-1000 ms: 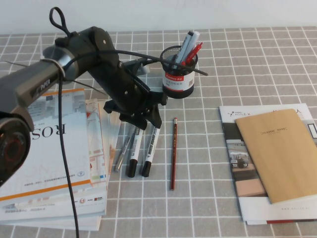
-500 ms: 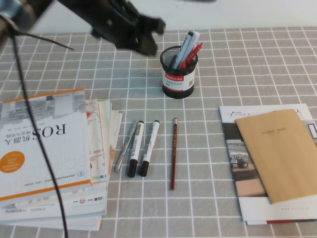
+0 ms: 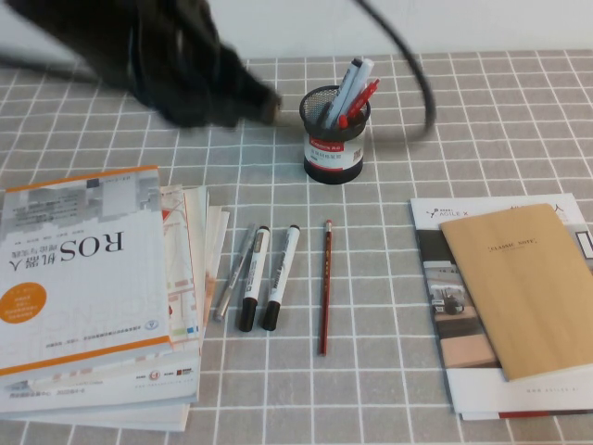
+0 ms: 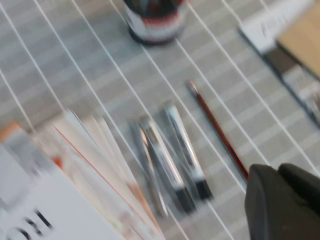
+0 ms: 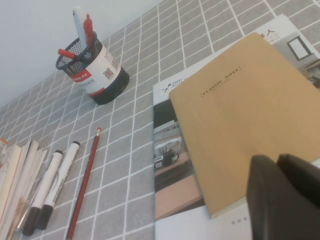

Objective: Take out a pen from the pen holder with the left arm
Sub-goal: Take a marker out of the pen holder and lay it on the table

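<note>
The black mesh pen holder (image 3: 334, 139) stands at the back middle of the table with several pens (image 3: 352, 83) sticking out of it; it also shows in the left wrist view (image 4: 155, 20) and the right wrist view (image 5: 95, 70). My left gripper (image 3: 264, 104) is a dark blur in the air just left of the holder, not touching it. Seen from the left wrist, the left gripper (image 4: 278, 172) is shut with nothing between its fingers. My right gripper (image 5: 277, 162) is shut and empty out of the high camera's view.
Two black-capped markers (image 3: 266, 278), a silver pen (image 3: 232, 273) and a red pencil (image 3: 325, 287) lie side by side in front of the holder. A stack of books (image 3: 83, 278) fills the left side. The notebook on a brochure (image 3: 528, 287) lies at the right.
My left arm has risen from low over the markers and swung to the back left, and its jaws have closed on nothing. The markers, pencil and holder have not moved.
</note>
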